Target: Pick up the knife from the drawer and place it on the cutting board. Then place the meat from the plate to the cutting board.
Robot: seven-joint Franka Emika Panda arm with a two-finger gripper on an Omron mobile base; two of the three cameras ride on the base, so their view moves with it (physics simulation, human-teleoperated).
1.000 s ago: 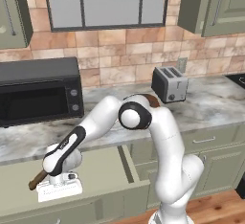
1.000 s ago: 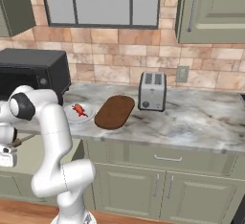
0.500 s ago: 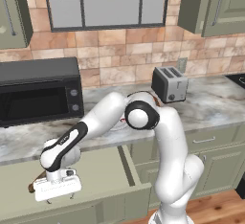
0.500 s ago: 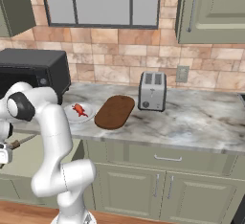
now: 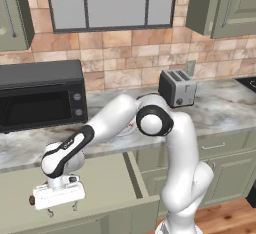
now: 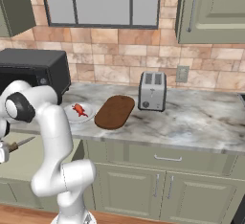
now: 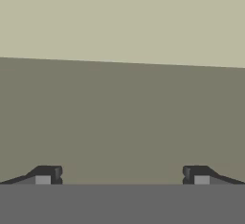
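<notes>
Left base view: we see the arm reaching down-left into the open drawer (image 5: pixel 107 180), the gripper (image 5: pixel 62 210) hanging low over its pale floor. Its white hand block hides most of what lies below; only a small brown stub pokes out at the hand's left end, likely the knife (image 5: pixel 32 200) handle, hard to be sure. Two thin dark fingertips drop from the block, set apart. The arm's forearm and elbow cover the counter behind, so we get just a sliver of the white plate (image 5: pixel 131 127) beside the elbow; the board is hidden here, the meat mostly hidden. The microwave (image 5: pixel 41 98) sits on the left and the toaster (image 5: pixel 177 87) on the right of the counter (image 5: pixel 225 103).

Right base view: the counter things are clear. The dark brown cutting board (image 6: pixel 115 111) lies bare, just beside the plate (image 6: pixel 72 117), which carries the red-orange meat (image 6: pixel 79 109). The toaster (image 6: pixel 151 91) stands near the board's far right corner. At the left edge the knife (image 6: pixel 19 143) shows a brown handle and a thin grey blade pointing up-right, over the drawer (image 6: pixel 43 158); the hand is cut off by the frame, so we cannot tell from here whether it touches the knife.

Hand view: both dark fingertips (image 7: pixel 47 175) sit far apart at the bottom corners, jaws spread wide with nothing between them. Beyond is flat drawer surface in two tones, darker near and paler far; which part of the drawer each band is we cannot tell.
</notes>
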